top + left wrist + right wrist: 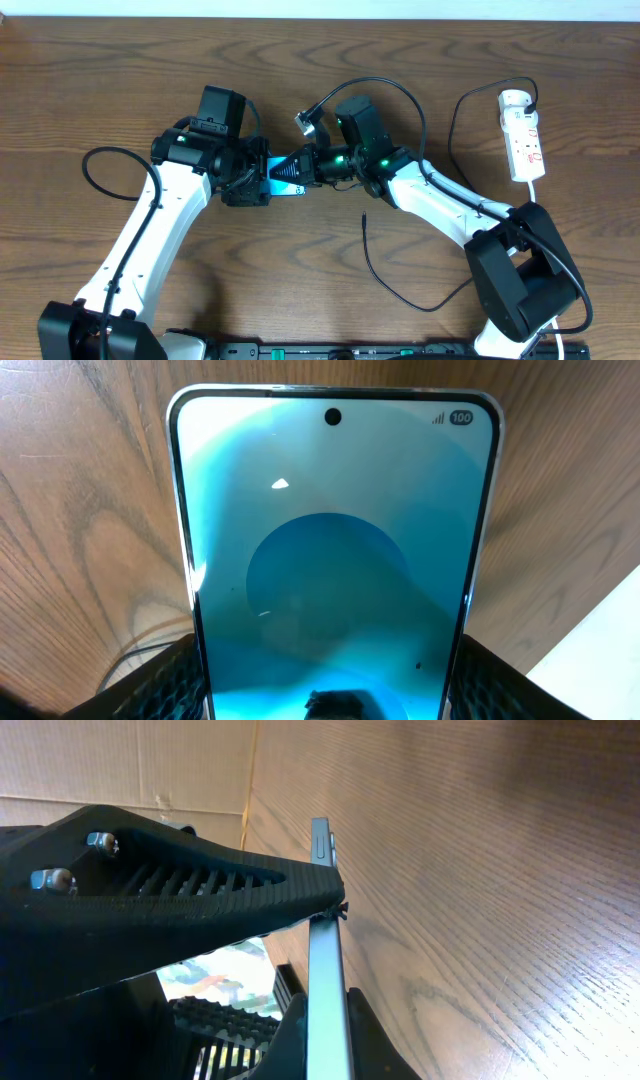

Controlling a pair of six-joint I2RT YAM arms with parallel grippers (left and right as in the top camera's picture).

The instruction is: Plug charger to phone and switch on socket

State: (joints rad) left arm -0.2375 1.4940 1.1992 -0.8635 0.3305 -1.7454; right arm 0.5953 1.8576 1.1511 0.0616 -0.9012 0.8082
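Wood table (pixel 120 80). The phone (pixel 287 180) is at its middle, looks lifted off it, screen lit blue. Left gripper (pixel 268 178) clamps the phone across its width, ribbed pads (pixel 170 685) on both long edges. Right gripper (pixel 306 168) is closed narrow, fingertips over the phone's flat faces, one on each side. Can't tell if it pinches the phone or just rests there. Nothing else in it.

Charger (pixel 385 275) is in neither claw. Its small tip (pixel 365 216) lies loose on the wood near the phone, on the right arm's side. Socket (pixel 524 140) lies flat, well apart from the phone, beyond the right arm. A black plug (pixel 533 100) at its far end looks seated.

Step in hand, my read: setting the phone up for plugging.
- The camera-hole end points away from the left wrist, so the port end probably sits inside the left claw. It needs a regrip or a turn so the port is free.
- The right claw should then open and take the tip by its plug body, not the slack cable.
- Line the tip up straight and push along the phone's length against the left hold.
- Mind the cable snagging the right arm.

Counts: phone 1, charger 1, socket 1, grippers 2, both at the phone. Red switches are too small to count.
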